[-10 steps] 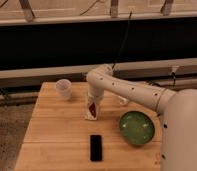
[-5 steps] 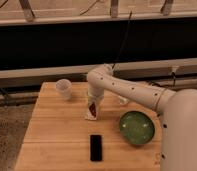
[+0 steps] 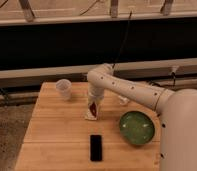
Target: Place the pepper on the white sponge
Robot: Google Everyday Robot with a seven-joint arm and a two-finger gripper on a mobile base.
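Hand (image 3: 94, 103) holds glossy pepper (image 3: 93, 107) over flat sponge (image 3: 91, 116).

Red pepper (image 3: 94, 107) upright in the gripper (image 3: 94, 106), tip over the white sponge (image 3: 91, 115); sponge lies flat mid-desk, nearer the back edge.

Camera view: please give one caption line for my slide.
Claw holds the red pepper just over the white sponge on the wooden table.

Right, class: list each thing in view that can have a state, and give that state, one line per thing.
gripper: lowered over the sponge, around the pepper
pepper: red, between the fingers, at the sponge
white sponge: flat on the table
cup: upright
green bowl: upright, looks empty
black phone: lying flat
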